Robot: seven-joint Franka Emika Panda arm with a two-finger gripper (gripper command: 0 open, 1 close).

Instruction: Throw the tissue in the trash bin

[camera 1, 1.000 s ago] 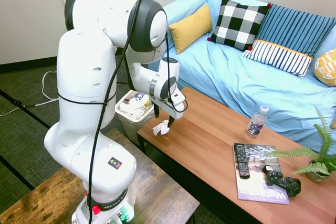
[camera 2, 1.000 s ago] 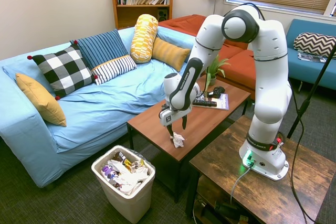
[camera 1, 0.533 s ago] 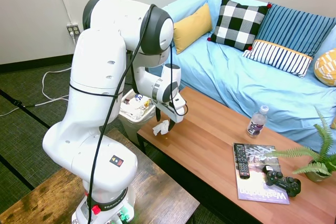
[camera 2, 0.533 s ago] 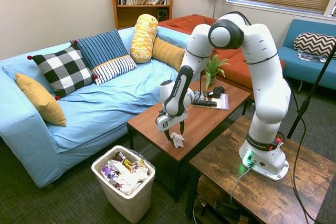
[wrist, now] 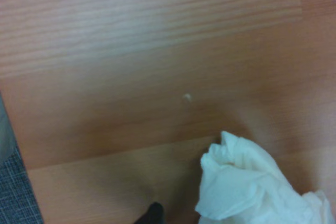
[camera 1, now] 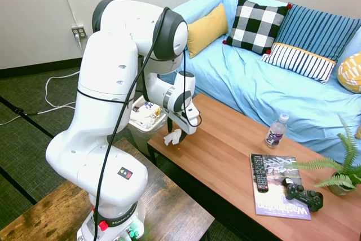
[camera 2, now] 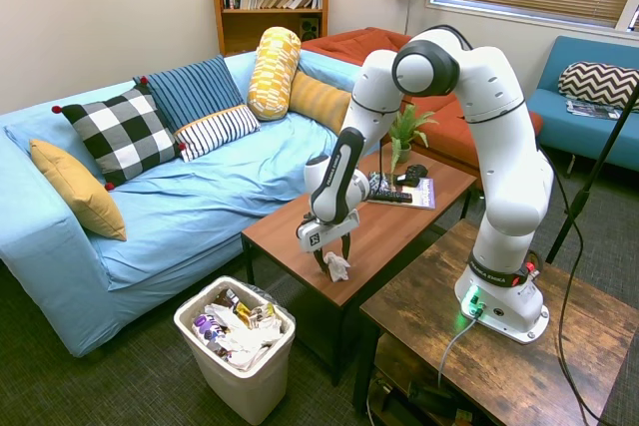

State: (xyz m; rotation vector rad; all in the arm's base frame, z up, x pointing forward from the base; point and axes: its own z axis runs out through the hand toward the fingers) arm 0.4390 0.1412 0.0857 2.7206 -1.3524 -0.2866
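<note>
The wooden counter (camera 1: pixel 225 156) crosses the lower right of the first exterior view. The trash bin (camera 2: pixel 237 351) (already full of litter) stands on the floor at the lower left of the second exterior view. The end effector (camera 1: pixel 177 134) hangs near centre, open over the tissue (camera 1: pixel 172 137), just above the counter's corner.

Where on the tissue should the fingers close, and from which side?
Come straight down on the tissue and pinch its raised crumpled middle. It lies loose near the table corner, so the top is free; the gripper already hangs over it.
</note>
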